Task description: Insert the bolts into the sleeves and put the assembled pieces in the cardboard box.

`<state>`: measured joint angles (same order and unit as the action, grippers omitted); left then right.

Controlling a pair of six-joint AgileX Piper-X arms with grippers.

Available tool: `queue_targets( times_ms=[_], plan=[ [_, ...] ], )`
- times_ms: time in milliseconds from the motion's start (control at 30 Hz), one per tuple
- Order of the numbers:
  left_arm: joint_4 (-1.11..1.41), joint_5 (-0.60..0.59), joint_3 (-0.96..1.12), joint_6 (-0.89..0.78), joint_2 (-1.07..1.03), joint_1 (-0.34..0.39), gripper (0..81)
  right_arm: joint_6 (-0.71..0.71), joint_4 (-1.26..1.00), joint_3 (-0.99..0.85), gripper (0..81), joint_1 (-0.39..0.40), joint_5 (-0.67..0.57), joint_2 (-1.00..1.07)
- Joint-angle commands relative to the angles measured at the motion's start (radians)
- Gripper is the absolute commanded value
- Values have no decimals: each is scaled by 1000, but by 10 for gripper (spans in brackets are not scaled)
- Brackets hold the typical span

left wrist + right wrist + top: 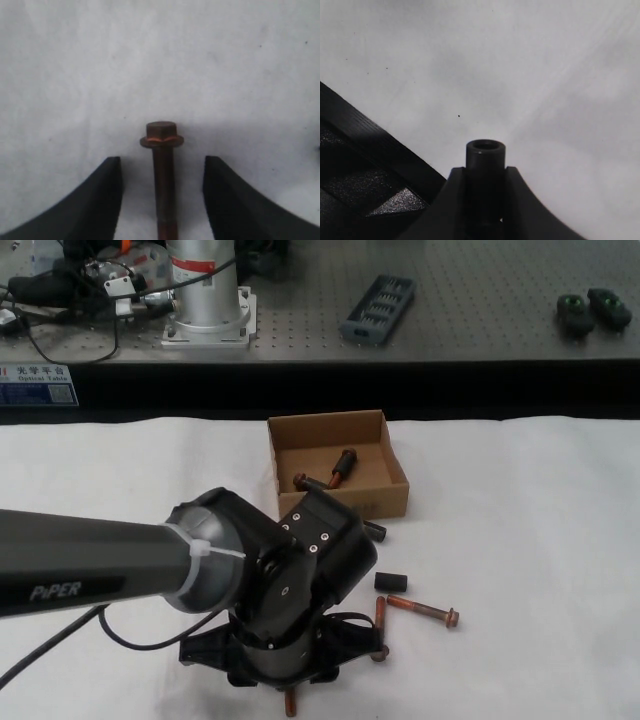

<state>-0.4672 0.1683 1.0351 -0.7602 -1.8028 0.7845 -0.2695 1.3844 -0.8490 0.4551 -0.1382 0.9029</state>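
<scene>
Left arm (130,558) across cardboard box (392,502) corner; bolt (423,609) alongside

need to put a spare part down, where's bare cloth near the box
Bare: the white cloth right of the cardboard box, and left of it beyond the arm. Crowded: the box's near side, where loose bolts and sleeves lie beside the arm.

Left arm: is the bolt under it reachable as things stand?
Probably yes. The left end effector is open and straddles the bolt, which lies on the white cloth with nothing between it and the fingers.
</scene>
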Motion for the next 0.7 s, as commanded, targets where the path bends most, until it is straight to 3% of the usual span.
queue_targets(
  times_ms=[0,100,167,667],
  plan=[
    [-2,-18,-1,-5,-19,5,234,1,5,-2,27,-1,-15,-9],
    [2,-52,-1,-5,-19,5,72,1,5,-2,27,-1,-15,-9],
    [13,-63,-1,-3,-21,5,7,1,5,-2,27,-1,-15,-9],
    [88,-187,-1,-3,-33,5,14,1,5,-2,27,-1,-15,-9]
  ],
)
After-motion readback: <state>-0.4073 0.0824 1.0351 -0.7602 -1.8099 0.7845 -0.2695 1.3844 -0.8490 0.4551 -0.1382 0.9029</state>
